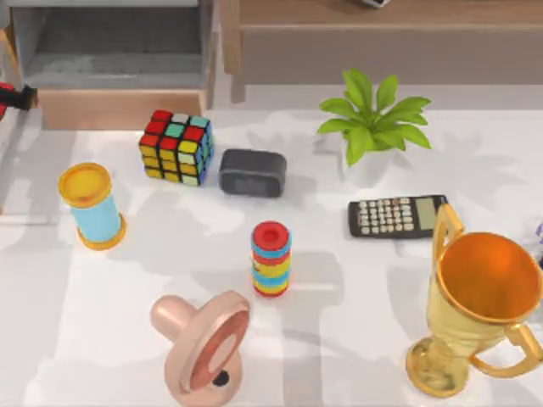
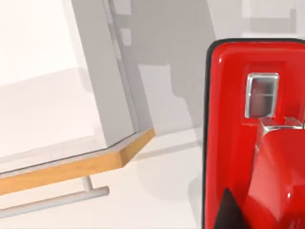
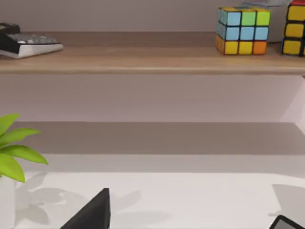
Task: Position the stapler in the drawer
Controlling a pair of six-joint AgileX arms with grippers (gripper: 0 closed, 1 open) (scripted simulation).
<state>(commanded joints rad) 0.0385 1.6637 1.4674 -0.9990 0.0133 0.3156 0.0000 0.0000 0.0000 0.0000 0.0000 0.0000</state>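
Observation:
The red stapler (image 2: 252, 143) looms close in the left wrist view, held in my left gripper (image 2: 252, 214), whose dark finger (image 2: 228, 212) lies against its side. From above, the stapler (image 1: 7, 97) shows at the table's far left edge, just outside the left front corner of the drawer (image 1: 119, 108). The drawer stands open at the back left, with a grey inside and a tan front panel (image 2: 71, 167). My right gripper (image 3: 190, 220) is open with nothing between its fingers, facing the shelf.
A Rubik's cube (image 1: 176, 147), black clock (image 1: 253, 172), plant (image 1: 373, 119), calculator (image 1: 396, 215), gold trophy (image 1: 479, 305), ring stack (image 1: 271, 259), blue spool (image 1: 93, 208) and pink object (image 1: 204, 343) stand on the table. A wooden shelf (image 3: 143, 57) runs along the back right.

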